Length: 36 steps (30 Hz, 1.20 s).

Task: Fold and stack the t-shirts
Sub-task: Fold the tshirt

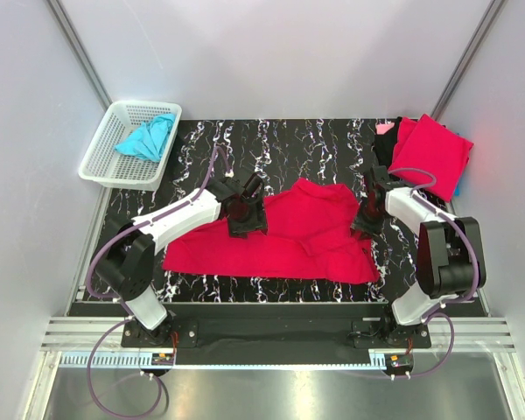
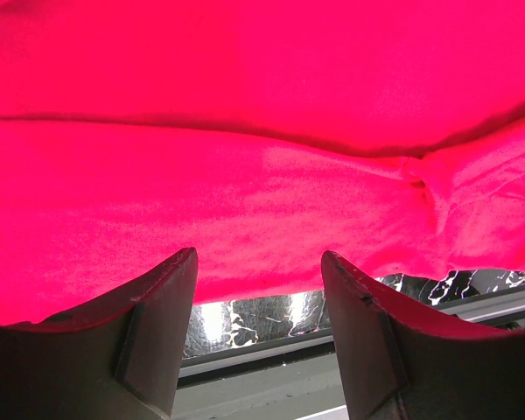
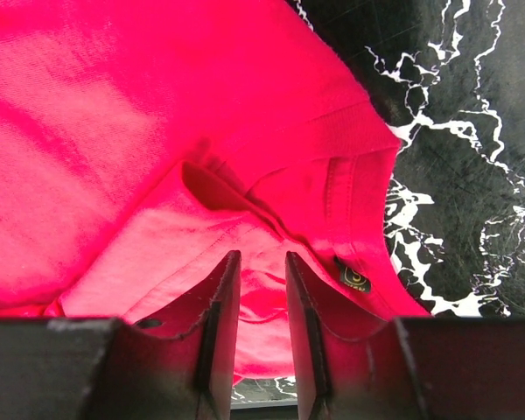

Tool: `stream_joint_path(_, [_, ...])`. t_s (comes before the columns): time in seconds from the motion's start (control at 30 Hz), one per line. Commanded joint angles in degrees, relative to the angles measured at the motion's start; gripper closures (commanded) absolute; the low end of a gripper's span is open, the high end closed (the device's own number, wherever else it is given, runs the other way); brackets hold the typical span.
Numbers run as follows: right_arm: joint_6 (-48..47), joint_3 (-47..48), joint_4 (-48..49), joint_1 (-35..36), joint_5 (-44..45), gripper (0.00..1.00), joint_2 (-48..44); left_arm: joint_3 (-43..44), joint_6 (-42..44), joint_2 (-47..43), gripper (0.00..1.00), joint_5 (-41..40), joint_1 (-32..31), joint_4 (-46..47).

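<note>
Top external view: crimson t-shirt [image 1: 280, 241] lies spread on the marbled bench [image 1: 315, 140] between both arms. The left fingers [image 2: 149, 341] are spread wide with nothing in them, over the shirt's edge. The right fingers [image 3: 220, 324] sit narrowly parted at the collar, and I can't tell if they're pinching cloth. A folded red t-shirt [image 1: 433, 150] sits back right, and a turquoise t-shirt [image 1: 147, 138] is in the white basket [image 1: 101, 164].

red t-shirt [image 1: 289, 238]: spread, centre | folded red t-shirt [image 1: 433, 150]: far right | turquoise t-shirt [image 1: 147, 138]: bunched in basket [image 1: 101, 162]
</note>
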Motion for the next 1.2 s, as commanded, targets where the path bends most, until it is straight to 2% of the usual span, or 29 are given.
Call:
stream_joint_path(0.0, [-1.32,-0.08,1.66,-0.30,-0.69,0.69,0.87,-0.47,0.23,-2.49,0.37,0.07,-0.06,1.20])
stream_joint_path(0.67, [-2.90,-0.08,3.33,-0.48,-2.55,0.69,2.98,-0.74,0.58,-3.64,0.37,0.16,-0.06,0.93])
stream_joint_path(0.8, [-2.99,-0.17,3.51,-0.66,-2.63,0.75,3.60,-0.83,0.49,-3.64,0.37,-0.11,-0.06,0.84])
stream_joint_path(1.07, [-2.90,-1.22,3.95,-1.18,-3.33,0.75,3.60,-0.56,0.75,-3.73,0.37,-0.02,-0.06,0.67])
stream_joint_path(1.1, [-2.82,-1.23,4.04,-1.27,-3.60,0.75,3.60,-0.56,0.67,-3.73,0.37,-0.10,-0.06,0.67])
stream_joint_path(1.17, [-2.82,-1.32,4.39,-1.27,-4.04,0.90,3.77,-0.56,0.67,-3.81,0.37,-0.19,-0.06,0.67])
